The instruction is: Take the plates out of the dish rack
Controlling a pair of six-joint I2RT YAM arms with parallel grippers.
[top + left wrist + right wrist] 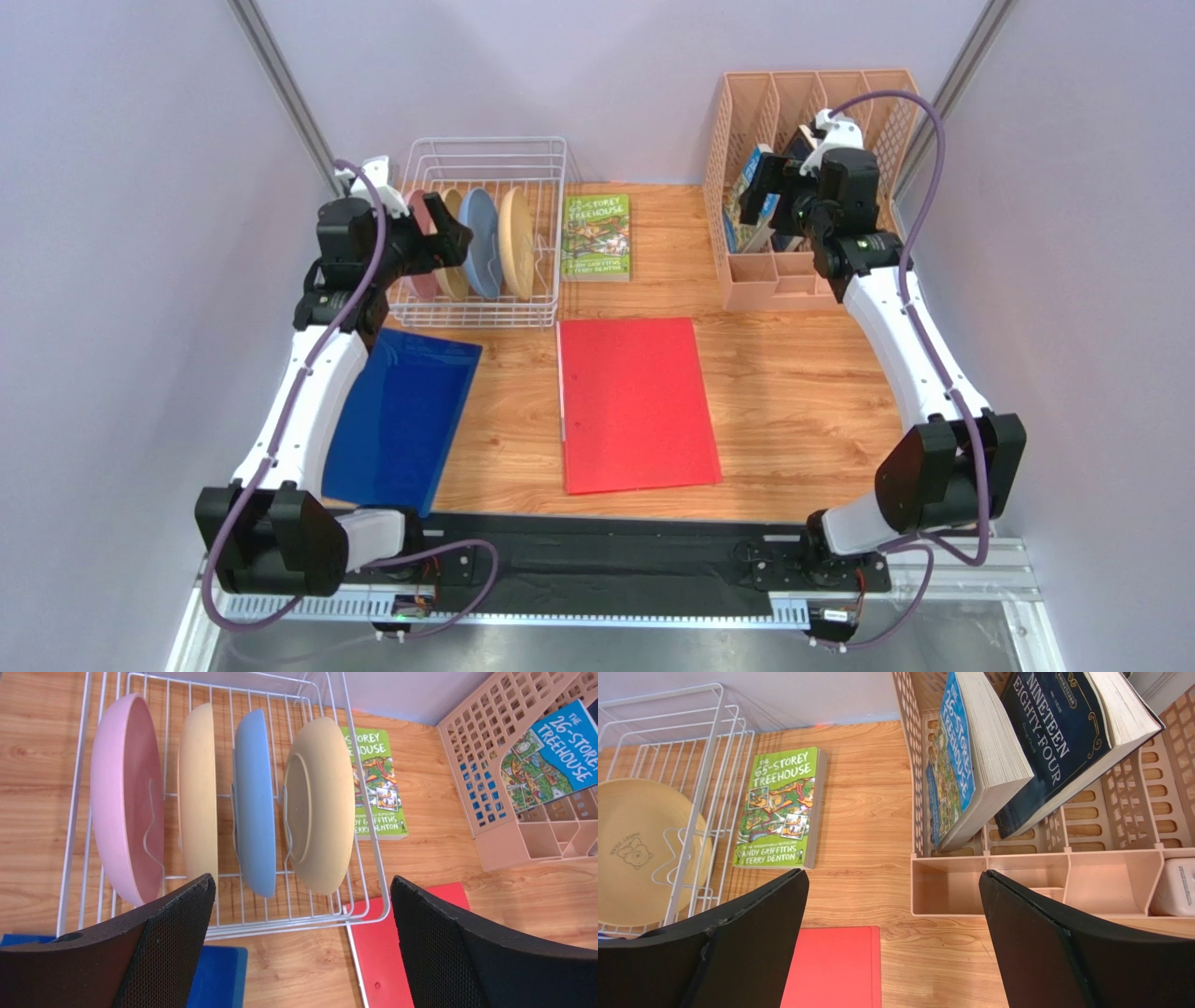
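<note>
My top cam looks down the counter [800, 378] from behind; both wrist cams sit close, sharing dish rack [484, 157] and green book [779, 808].

Pale lilac walls [140, 112] enclose a wooden tabletop [800, 392], evenly lit.

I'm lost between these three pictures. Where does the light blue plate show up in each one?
Top view: upper left, the light blue plate stands on edge in the dish rack, third from the left.
Left wrist view: upper middle, between two yellow plates.
Right wrist view: not in it; only a yellow plate shows at the left edge.
Shared landmark: the green book lying right of the rack, in all three.
</note>
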